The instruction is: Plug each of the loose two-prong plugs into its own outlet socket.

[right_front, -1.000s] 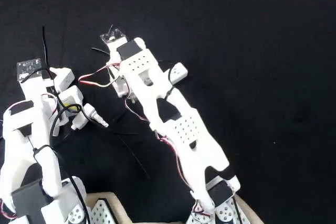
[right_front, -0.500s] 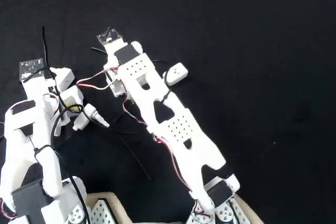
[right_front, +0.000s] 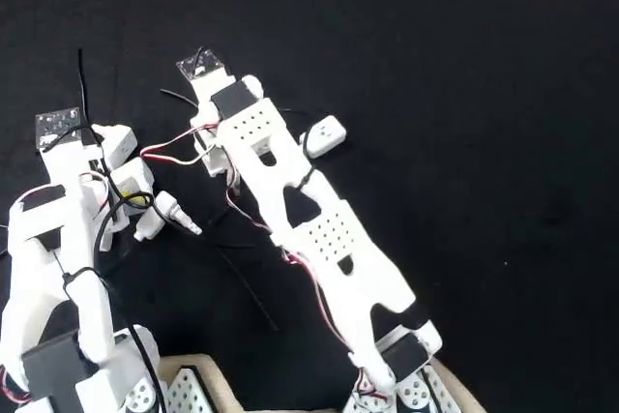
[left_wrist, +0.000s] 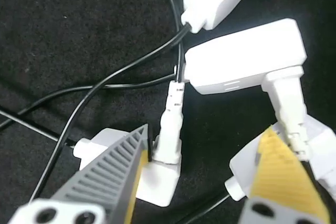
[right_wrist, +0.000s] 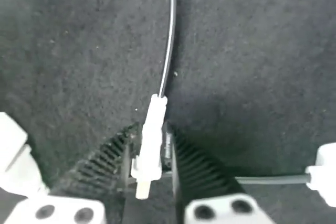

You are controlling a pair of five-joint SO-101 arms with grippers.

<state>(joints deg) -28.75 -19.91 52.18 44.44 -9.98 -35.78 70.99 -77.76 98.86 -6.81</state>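
Right wrist view: right gripper (right_wrist: 150, 132) clamped on white plug (right_wrist: 155, 109).
Left wrist view: left gripper (left_wrist: 206, 128) spread wide, empty, above outlet block (left_wrist: 244, 56).

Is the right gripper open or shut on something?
Shut. In the right wrist view, the right gripper has its jaws pressed against both sides of the white plug, with no gap visible.

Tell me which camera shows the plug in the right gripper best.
The right wrist view: the white plug sits clamped in the right gripper, its black cable running away over the cloth. In the high view the right arm covers it. In the left wrist view I cannot pick it out.
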